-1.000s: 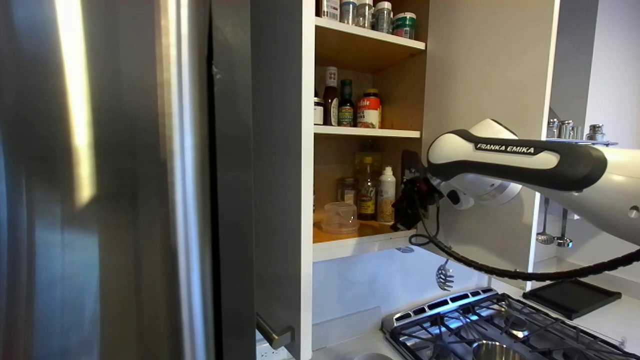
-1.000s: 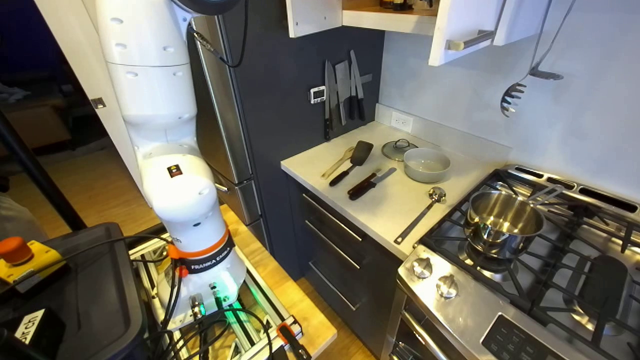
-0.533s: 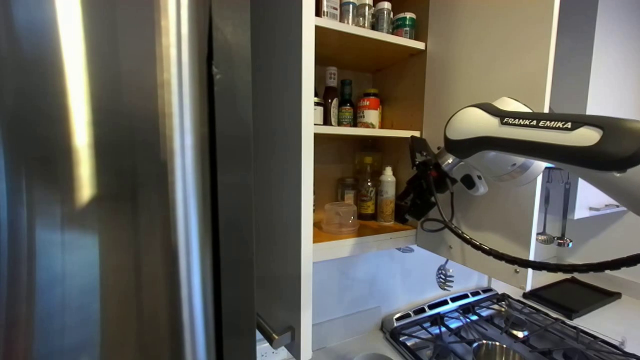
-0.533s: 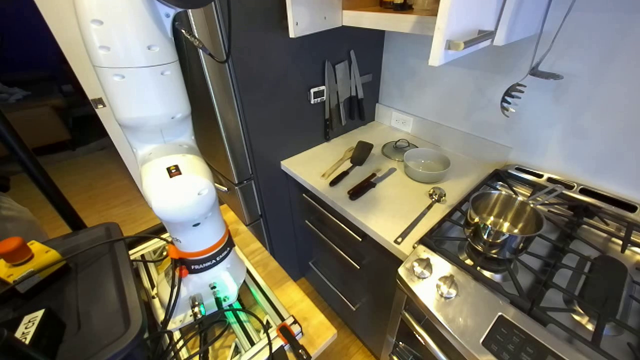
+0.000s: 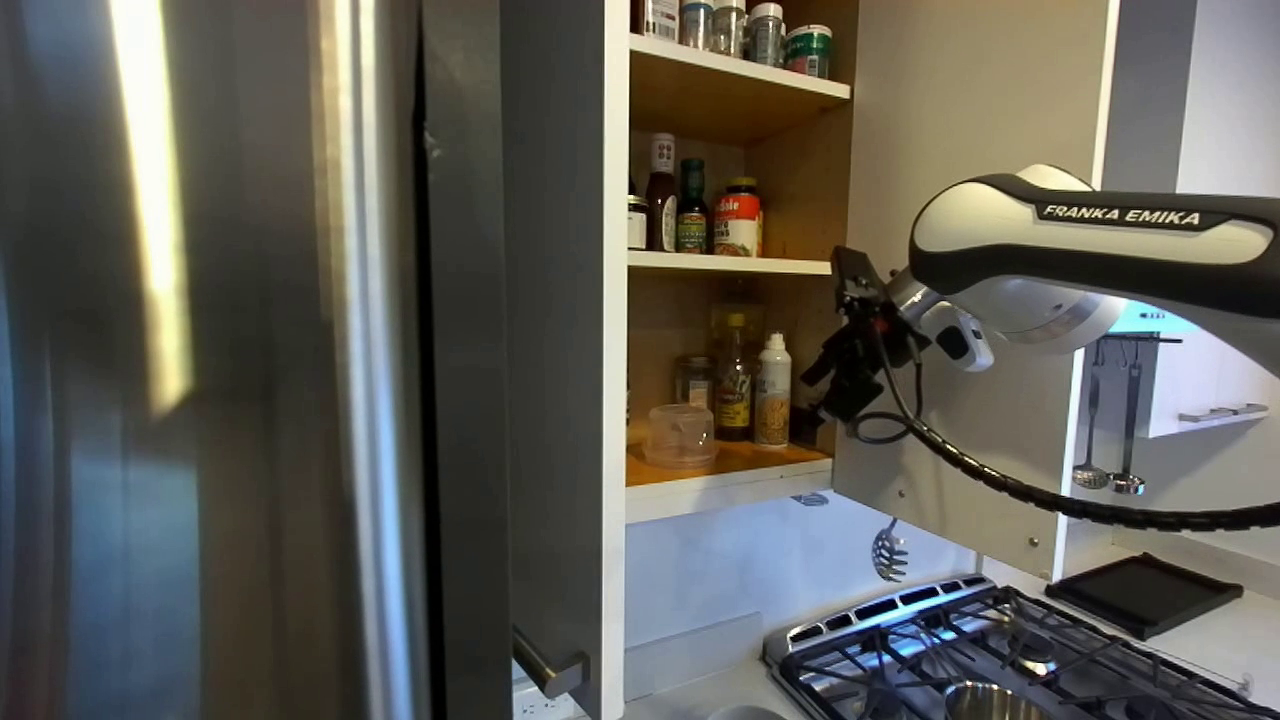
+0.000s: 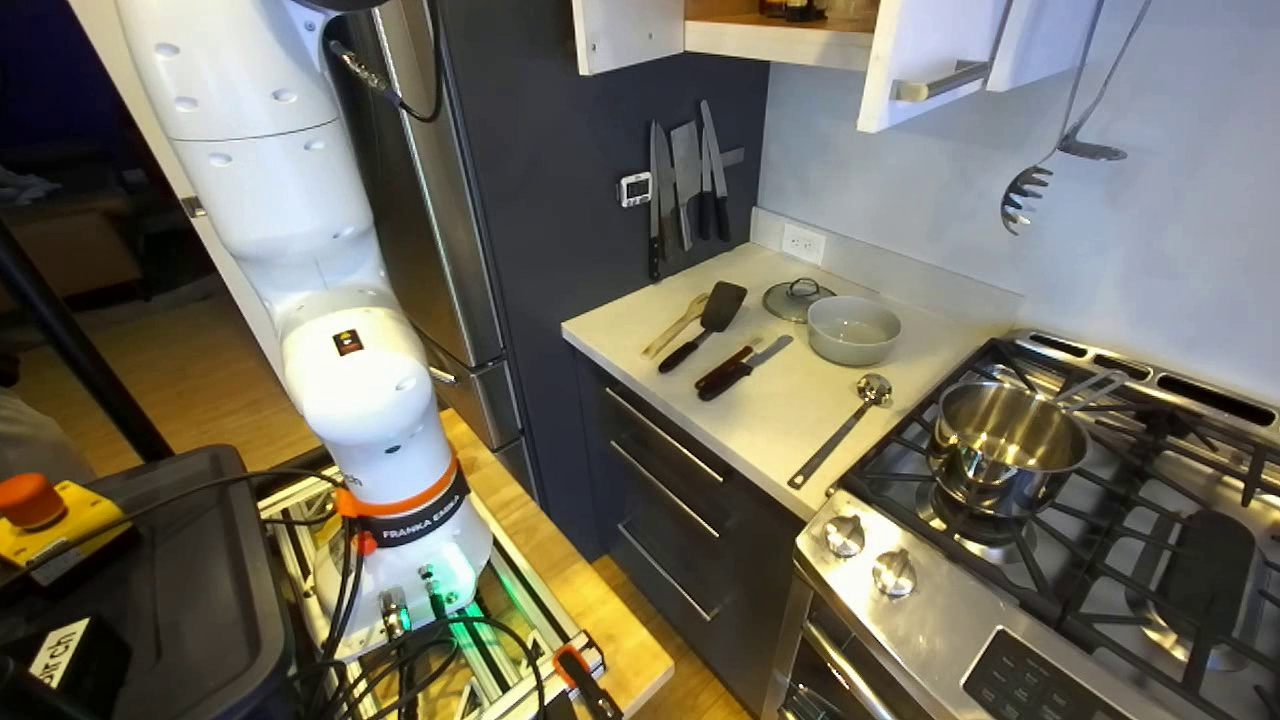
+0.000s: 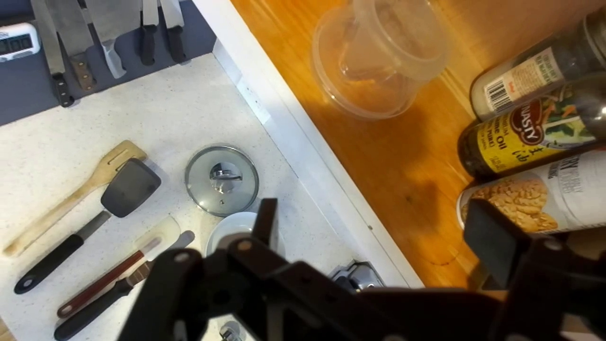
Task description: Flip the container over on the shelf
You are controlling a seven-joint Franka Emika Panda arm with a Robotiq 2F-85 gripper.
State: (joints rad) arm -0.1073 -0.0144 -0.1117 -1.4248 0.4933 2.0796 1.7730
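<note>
Before you the cupboard (image 5: pixel 800 190) stands open, and your Franka Emika arm (image 5: pixel 1100 255) extends toward it from the right in an exterior view. The bottom shelf (image 7: pixel 374 161) runs diagonally through your wrist view. Your gripper (image 7: pixel 378 232) has its jaws spread wide; one jaw overlaps the white spray can (image 7: pixel 577 184) there, and you cannot tell whether they touch. Beside that can stands the sesame oil bottle (image 7: pixel 535 128), upright. Your clear plastic container (image 7: pixel 378 57) sits on the shelf, nearer the front edge than the bottle and well apart from the jaws; which end is up, you cannot tell.
</note>
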